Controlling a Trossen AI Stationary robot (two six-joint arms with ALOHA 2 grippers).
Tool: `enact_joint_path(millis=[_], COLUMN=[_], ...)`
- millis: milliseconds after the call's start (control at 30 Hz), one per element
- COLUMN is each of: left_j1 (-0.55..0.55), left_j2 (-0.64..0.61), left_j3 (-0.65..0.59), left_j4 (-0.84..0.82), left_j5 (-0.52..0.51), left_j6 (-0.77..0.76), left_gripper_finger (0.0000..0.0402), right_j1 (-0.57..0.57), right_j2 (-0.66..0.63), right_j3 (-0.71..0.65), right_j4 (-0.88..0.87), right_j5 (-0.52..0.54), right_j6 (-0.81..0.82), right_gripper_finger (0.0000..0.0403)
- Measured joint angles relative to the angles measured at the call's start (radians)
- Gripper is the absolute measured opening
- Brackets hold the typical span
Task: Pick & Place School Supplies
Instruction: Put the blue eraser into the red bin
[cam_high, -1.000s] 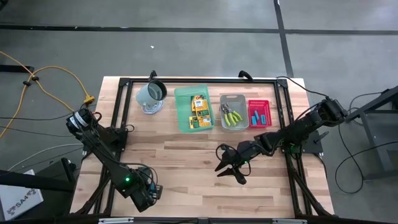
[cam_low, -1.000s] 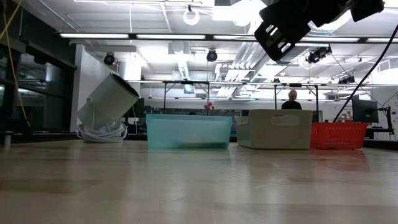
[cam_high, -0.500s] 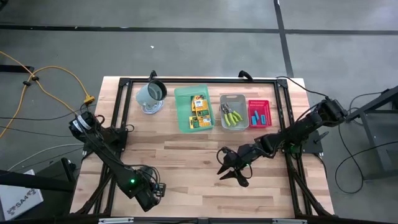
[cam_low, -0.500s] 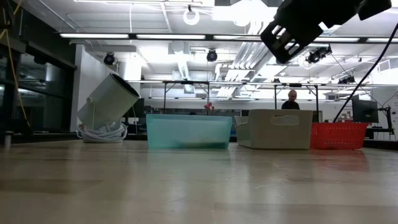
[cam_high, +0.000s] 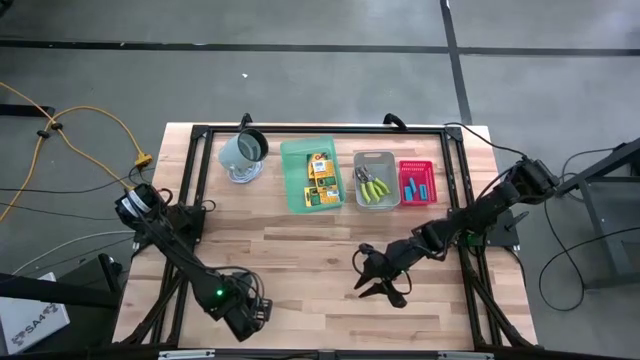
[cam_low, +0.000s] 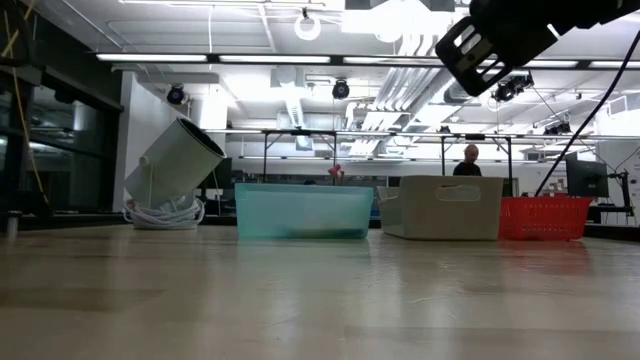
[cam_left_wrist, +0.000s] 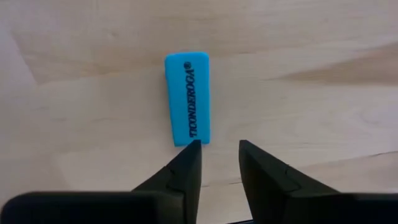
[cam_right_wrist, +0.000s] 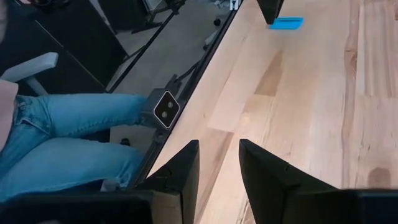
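A stubby cyan-blue piece (cam_left_wrist: 187, 98) with dark lettering lies flat on the wood near the table's front left. My left gripper (cam_left_wrist: 219, 146) points down over it, open, with one fingertip (cam_left_wrist: 194, 146) at the piece's end and nothing between the fingers. In the right wrist view the same piece (cam_right_wrist: 286, 23) shows far off under that gripper. My right gripper (cam_high: 378, 280) hovers open and holding nothing over the table's middle right. At the back, yellow boxes (cam_high: 320, 178) lie in the green tray (cam_high: 292, 175), plier tools (cam_high: 375, 185) in the grey tray, and blue pieces (cam_high: 416, 186) in the red tray. My left gripper has one fingertip at the short end of the cyan-blue piece (cam_left_wrist: 189, 138), coming from above. I cannot tell whether it touches the piece or stands just above it. The piece lies flat on the table, outside the gap between the fingers.
A grey-green mug (cam_high: 243, 152) leans on a coiled white cord at the back left. A black frame (cam_high: 300, 130) runs round the table. A person in jeans (cam_right_wrist: 56, 143) sits just past the table's edge. Bare wood lies between the trays and the grippers.
My left gripper has moved a little toward the table's near edge and to the right. My right gripper has drifted toward the near edge and the right, and its arm has shifted rightward in the low view. Nothing in the trays has moved.
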Motion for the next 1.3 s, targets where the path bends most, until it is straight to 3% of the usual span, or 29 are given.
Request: enact_joint_path(millis=[400, 1300], left_j1=[0.074, 0.1], left_j2=[0.0, -0.001], left_j3=[0.0, 0.0], left_j4=[-0.064, -0.095], left_j5=[0.141, 0.097], left_j6=[0.115, 0.175], left_gripper_finger=[0.0109, 0.0109], right_j1=[-0.001, -0.001], right_j2=[0.0, 0.0], right_j3=[0.0, 0.0], right_j4=[0.0, 0.0], right_j5=[0.0, 0.0], right_j6=[0.0, -0.001], right_gripper_finger=[0.0105, 0.0105])
